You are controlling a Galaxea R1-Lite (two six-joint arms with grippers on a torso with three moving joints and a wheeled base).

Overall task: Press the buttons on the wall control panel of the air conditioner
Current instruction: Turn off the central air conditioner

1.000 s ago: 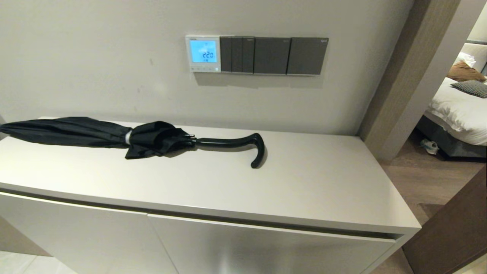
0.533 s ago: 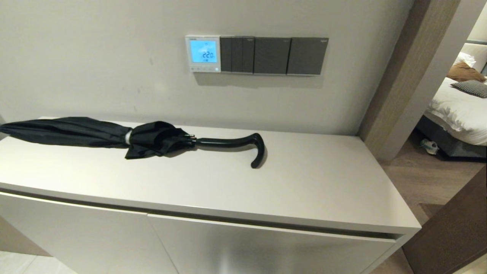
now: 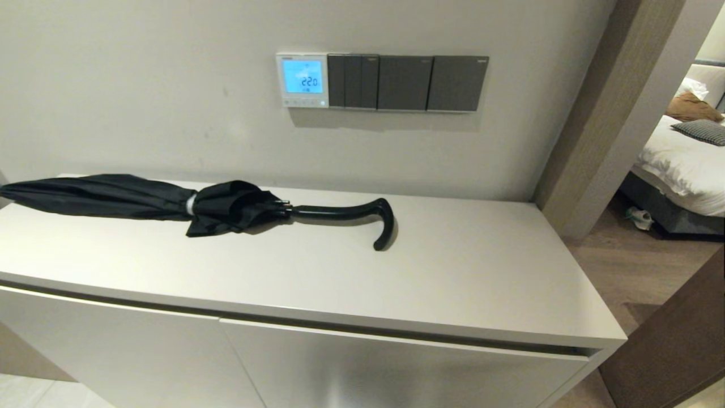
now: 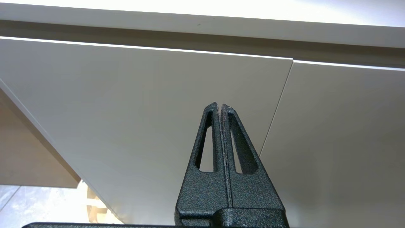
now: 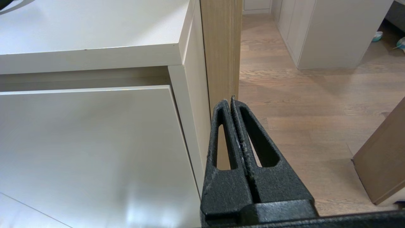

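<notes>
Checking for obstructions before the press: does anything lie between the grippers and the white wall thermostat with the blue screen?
Yes. Both shut grippers, left gripper and right gripper, sit low before the white cabinet. Its top and the folded black umbrella lie below the white blue-screened air conditioner's wall control panel.

— Where's the control panel?

— Flat on the wall, a small white square — its pale blue screen is lit and reads 22.0.

— And the buttons?

— A row of tiny pale keys along its bottom strip, under the screen.
</notes>
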